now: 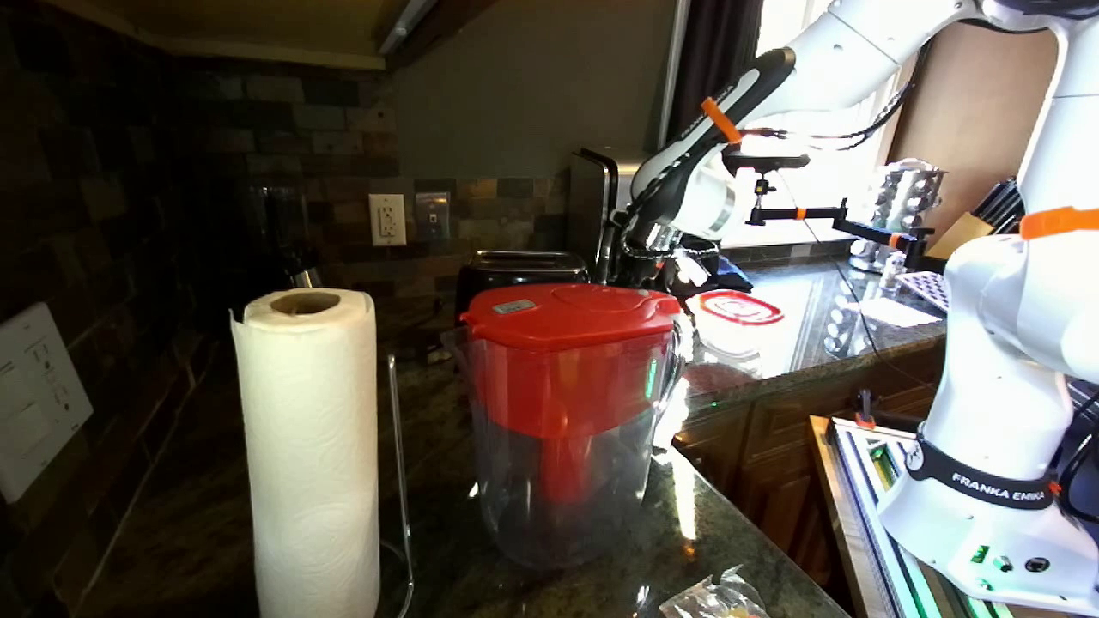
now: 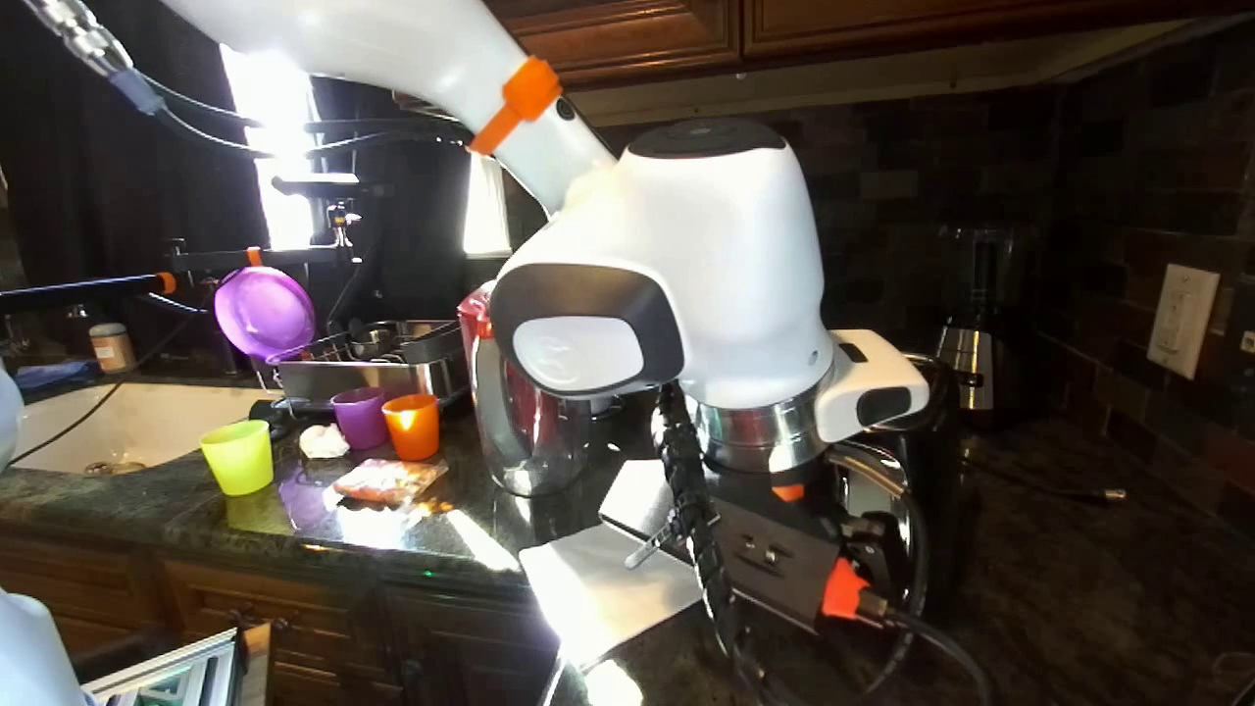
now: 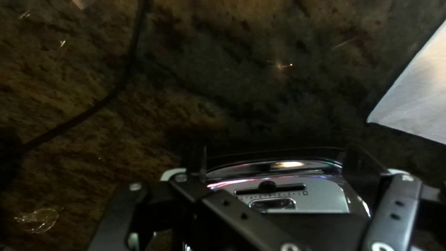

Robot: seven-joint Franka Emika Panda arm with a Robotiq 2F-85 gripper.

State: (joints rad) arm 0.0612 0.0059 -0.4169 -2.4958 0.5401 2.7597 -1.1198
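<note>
The gripper [image 3: 278,158] stands wide, nothing seen clamped; the toaster [image 3: 327,198] shows between its 2 fingers [image 3: 362,167], contact unclear. Sideways drift could knock it askew. A dark cord [image 3: 123,82], left in the wrist view, might snag. The pitcher [image 1: 567,378], nearer in an exterior view, could be bumped by a shove.

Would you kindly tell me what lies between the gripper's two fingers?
In the wrist view, the slider end of the toaster shows between the fingers of the open gripper; touching or apart cannot be told.
</note>
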